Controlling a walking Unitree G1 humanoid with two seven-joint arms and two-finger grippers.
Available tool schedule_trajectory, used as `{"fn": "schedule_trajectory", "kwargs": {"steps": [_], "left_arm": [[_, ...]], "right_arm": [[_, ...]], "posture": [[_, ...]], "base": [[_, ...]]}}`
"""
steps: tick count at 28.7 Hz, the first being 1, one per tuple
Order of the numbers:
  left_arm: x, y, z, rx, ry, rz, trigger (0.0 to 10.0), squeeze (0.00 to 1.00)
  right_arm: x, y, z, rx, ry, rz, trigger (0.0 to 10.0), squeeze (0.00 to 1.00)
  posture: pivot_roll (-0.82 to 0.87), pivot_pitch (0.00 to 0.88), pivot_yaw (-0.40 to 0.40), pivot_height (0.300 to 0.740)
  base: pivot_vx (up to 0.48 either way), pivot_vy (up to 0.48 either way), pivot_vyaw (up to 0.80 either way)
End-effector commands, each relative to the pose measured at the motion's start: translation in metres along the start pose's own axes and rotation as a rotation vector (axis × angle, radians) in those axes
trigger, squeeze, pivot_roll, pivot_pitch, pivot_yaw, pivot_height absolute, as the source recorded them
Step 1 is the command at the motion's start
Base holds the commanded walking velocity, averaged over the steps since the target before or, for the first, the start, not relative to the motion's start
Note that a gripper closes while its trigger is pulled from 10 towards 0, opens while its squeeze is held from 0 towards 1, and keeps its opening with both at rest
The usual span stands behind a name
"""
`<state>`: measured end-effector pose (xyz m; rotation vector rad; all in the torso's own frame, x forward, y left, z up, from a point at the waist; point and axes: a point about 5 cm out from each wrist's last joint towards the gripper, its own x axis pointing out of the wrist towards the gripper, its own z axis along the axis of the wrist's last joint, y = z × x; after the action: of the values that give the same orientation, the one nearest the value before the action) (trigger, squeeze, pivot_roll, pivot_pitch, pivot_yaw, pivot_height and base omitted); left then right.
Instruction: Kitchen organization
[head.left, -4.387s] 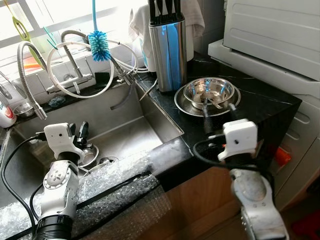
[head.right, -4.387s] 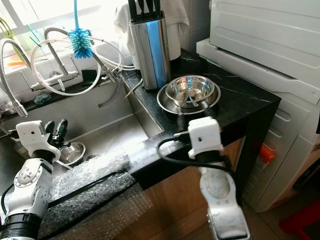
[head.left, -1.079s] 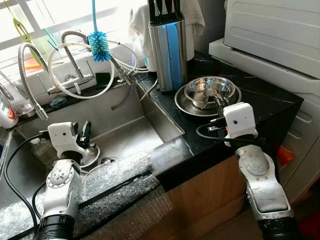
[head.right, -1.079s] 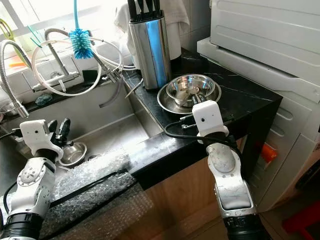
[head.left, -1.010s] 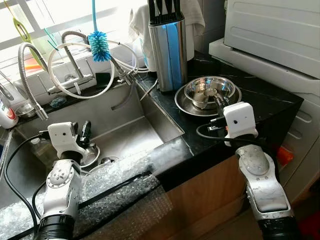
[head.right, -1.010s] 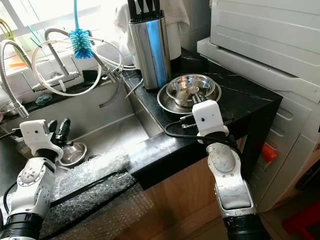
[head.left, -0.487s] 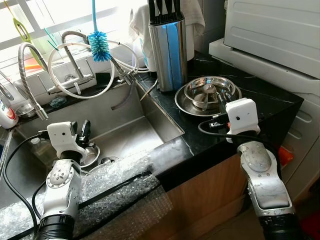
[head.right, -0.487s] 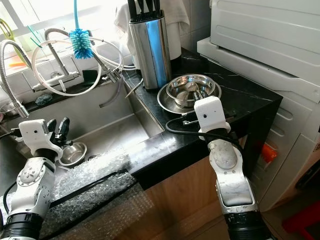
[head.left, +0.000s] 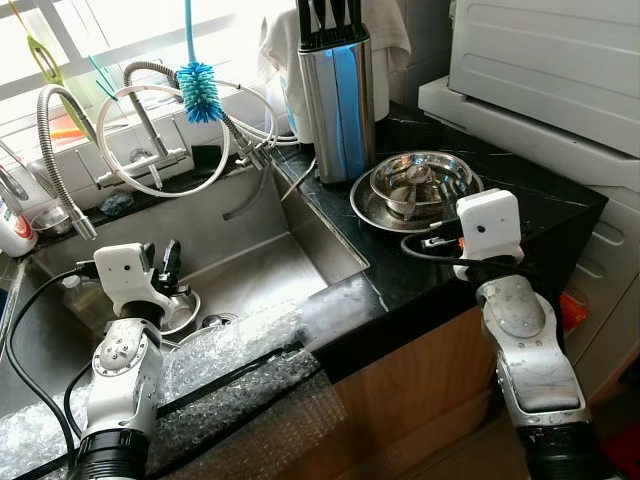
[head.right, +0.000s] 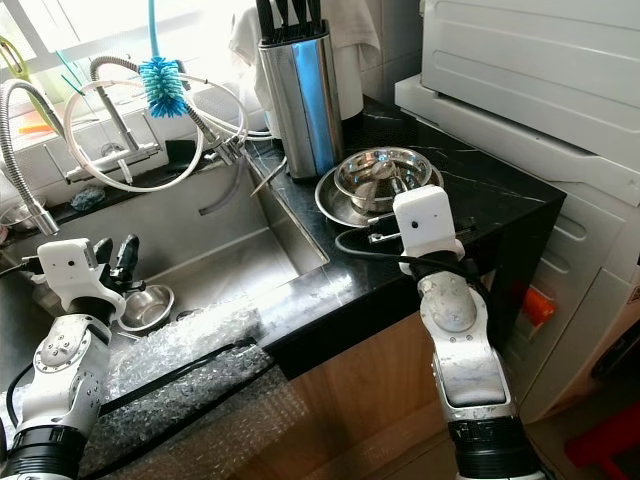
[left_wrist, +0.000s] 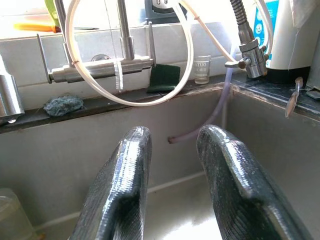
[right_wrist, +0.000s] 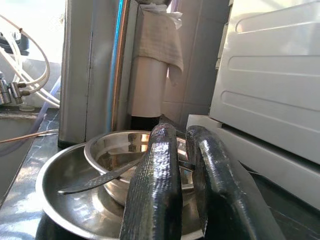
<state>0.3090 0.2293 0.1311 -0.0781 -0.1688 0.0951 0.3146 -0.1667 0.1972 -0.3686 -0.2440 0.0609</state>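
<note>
Your right gripper (right_wrist: 181, 165) has crept forward to the steel bowl's (head.left: 421, 185) rim, fingers nearly closed and empty, so you look about to grasp it, while your left gripper (left_wrist: 172, 165) hangs part-open and empty over the sink (head.left: 262, 262)

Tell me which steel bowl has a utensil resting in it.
The steel bowl on the counter, nested in the wider plate beside the knife block. The small bowl in the sink holds none that shows.

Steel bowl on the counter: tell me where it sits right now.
The steel bowl sits in a wider steel dish on the black counter, right of the sink, in front of the knife block; the right gripper is at its rim.
</note>
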Motion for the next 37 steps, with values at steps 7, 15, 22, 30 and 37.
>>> {"fn": "schedule_trajectory", "kwargs": {"steps": [7,15,22,30,37], "left_arm": [[0.002,0.005,0.004,0.032,-0.007,0.012,10.0,0.00],[0.002,0.005,0.003,0.033,-0.003,0.012,10.0,0.00],[0.002,0.005,0.004,0.027,-0.012,0.017,10.0,0.00],[0.003,0.003,0.007,0.022,-0.033,0.015,10.0,0.00],[0.002,-0.003,0.009,0.081,-0.052,-0.028,10.0,0.00]], "right_arm": [[0.006,0.003,0.019,-0.072,-0.081,0.052,10.0,0.00],[0.005,0.006,0.028,-0.149,-0.125,0.170,10.0,0.00],[0.010,0.003,0.055,-0.151,-0.221,0.143,10.0,0.00],[0.015,0.012,0.090,0.040,-0.331,0.146,10.0,0.00],[0.016,0.050,0.105,0.379,-0.328,0.257,10.0,0.00]], "posture": [[-0.16,0.000,0.187,0.740],[-0.16,0.000,0.186,0.740],[-0.16,0.000,0.188,0.740],[-0.16,0.000,0.190,0.740],[-0.16,0.000,0.186,0.740]], "base": [[0.000,0.000,0.00],[0.000,0.000,0.00],[0.000,0.000,0.00],[0.000,0.000,0.00],[0.000,0.000,0.00]]}}
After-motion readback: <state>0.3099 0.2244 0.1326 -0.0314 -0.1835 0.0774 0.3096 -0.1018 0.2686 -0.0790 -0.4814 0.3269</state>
